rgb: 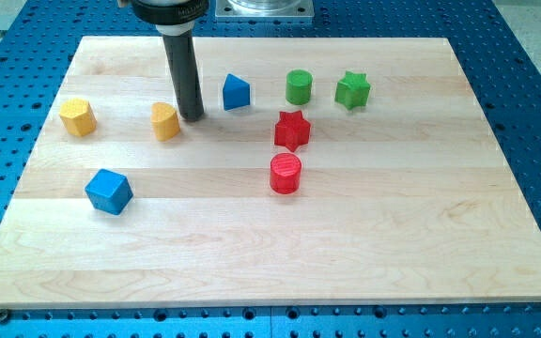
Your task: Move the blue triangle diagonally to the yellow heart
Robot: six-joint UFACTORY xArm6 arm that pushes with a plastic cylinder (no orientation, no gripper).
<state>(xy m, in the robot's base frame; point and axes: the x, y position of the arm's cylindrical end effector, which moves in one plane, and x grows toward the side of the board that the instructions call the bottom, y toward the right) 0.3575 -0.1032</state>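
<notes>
The blue triangle (236,92) stands near the top middle of the wooden board (364,235). The yellow heart (164,121) lies to its lower left. My tip (193,116) rests on the board between them, just right of the yellow heart and left of and slightly below the blue triangle. It touches neither block that I can tell, though it is very close to the heart.
A yellow hexagon (78,116) sits at the left. A blue cube (109,192) lies at the lower left. A green cylinder (299,86) and a green star (352,90) stand at the top right. A red star (291,130) and a red cylinder (285,174) sit mid-board.
</notes>
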